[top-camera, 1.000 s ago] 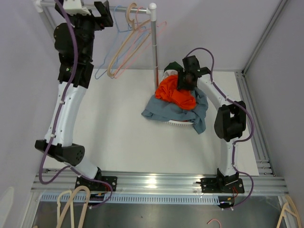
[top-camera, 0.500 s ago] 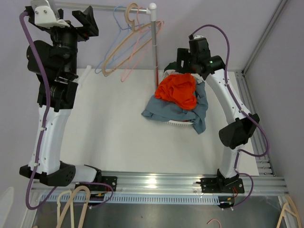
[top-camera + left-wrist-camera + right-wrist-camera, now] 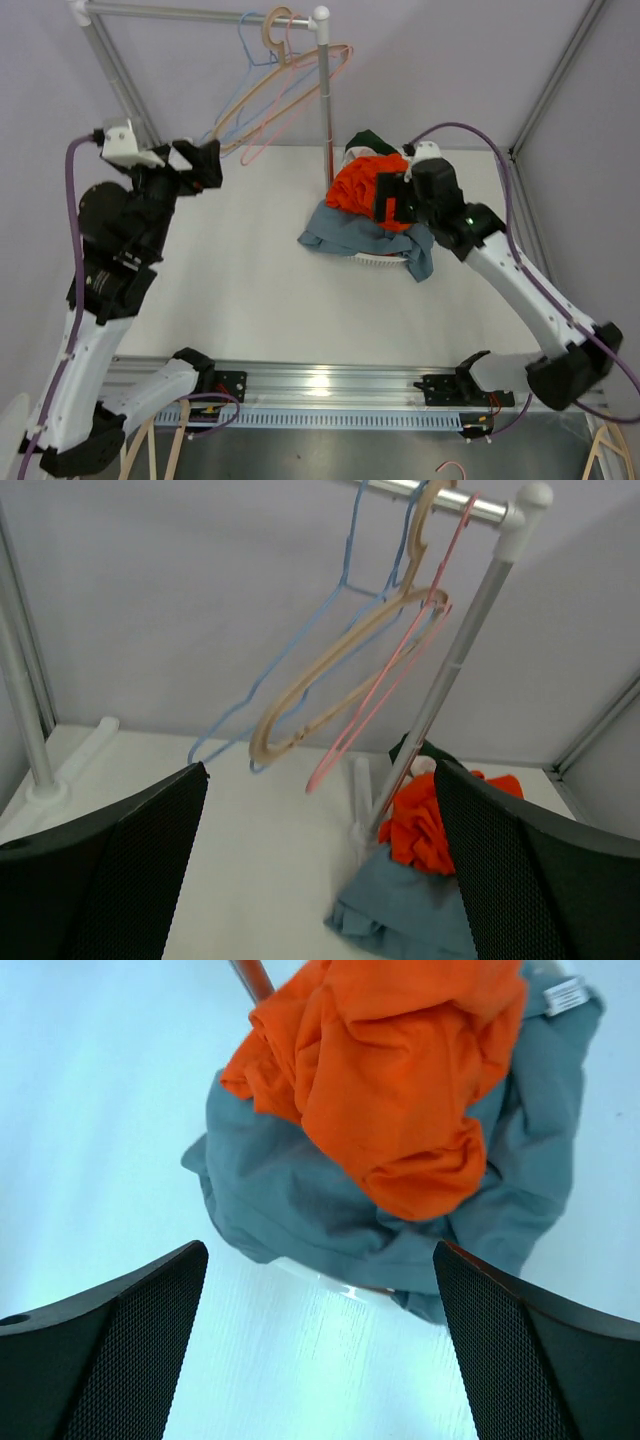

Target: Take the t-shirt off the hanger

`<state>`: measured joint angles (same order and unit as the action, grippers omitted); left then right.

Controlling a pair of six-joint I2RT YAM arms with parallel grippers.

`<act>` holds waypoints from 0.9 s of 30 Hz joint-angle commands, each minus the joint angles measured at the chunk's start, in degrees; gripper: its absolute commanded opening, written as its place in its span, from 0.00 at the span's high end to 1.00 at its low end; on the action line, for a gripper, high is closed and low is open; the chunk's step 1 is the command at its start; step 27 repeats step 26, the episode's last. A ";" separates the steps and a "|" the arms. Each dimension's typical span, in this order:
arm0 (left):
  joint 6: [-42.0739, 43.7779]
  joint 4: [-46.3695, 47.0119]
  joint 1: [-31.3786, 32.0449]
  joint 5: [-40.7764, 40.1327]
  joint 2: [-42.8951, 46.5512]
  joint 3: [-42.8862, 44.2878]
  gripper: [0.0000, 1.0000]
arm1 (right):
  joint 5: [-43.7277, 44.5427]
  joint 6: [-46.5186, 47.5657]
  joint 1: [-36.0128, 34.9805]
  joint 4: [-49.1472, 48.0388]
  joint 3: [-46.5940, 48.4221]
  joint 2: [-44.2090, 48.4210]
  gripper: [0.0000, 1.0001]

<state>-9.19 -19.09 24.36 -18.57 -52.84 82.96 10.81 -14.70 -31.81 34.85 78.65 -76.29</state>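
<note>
Left jaws and right jaws alike stand wide apart, gripping nothing. Below the right jaws, a heap of clothes covers a white basket [image 3: 378, 262]; only a sliver of its rim shows. In the overhead view the right arm [image 3: 440, 205] blocks part of the heap. The orange t-shirt [image 3: 390, 1070] lies crumpled on top of a grey-blue garment [image 3: 290, 1200], off any hanger. Ahead of the left jaws, four bare hangers [image 3: 340, 670], two blue, one tan and one pink, hang tilted from the rail [image 3: 450, 498].

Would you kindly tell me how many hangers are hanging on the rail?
4: two blue hangers, a tan hanger and a pink hanger, bunched at the rail near its right end, all bare; none looks hidden.
</note>
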 commanded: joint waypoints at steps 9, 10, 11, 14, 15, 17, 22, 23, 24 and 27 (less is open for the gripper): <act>-11.72 -13.86 1.39 0.81 19.16 -21.15 0.01 | 5.18 -1.29 -0.97 -4.01 -14.30 28.36 0.00; -12.34 -14.39 1.39 1.25 19.87 -21.95 0.00 | 5.54 -1.30 -0.97 -3.91 -15.88 30.22 0.01; -13.39 -15.00 1.39 2.30 20.66 -23.44 0.00 | 5.89 -1.47 -0.97 -4.00 -17.29 32.06 0.00; -15.58 -16.24 1.39 3.18 24.35 -27.75 0.01 | 6.42 -1.12 -0.97 -4.09 -22.30 38.84 0.01; -16.03 -16.24 1.39 3.62 26.28 -29.15 0.01 | 6.68 -1.38 -0.97 -3.74 -23.62 41.55 0.01; -16.65 -16.07 1.39 3.71 28.13 -30.83 0.01 | 5.90 -1.91 -0.97 -3.47 -23.81 43.06 0.00; -16.21 -15.19 1.39 3.45 31.39 -33.30 0.00 | 6.50 -2.44 -1.06 -1.81 -23.11 43.33 0.00; -15.86 -15.27 1.39 3.36 31.31 -33.39 0.00 | 6.16 -2.44 -0.97 -1.54 -22.93 42.55 0.01; -15.68 -15.27 1.39 3.36 31.13 -33.30 0.00 | 6.33 -2.79 -0.97 -0.76 -22.58 42.02 0.01; -15.42 -15.62 1.39 3.27 30.43 -33.39 0.01 | 6.68 -2.97 -0.97 -0.40 -22.14 40.96 0.00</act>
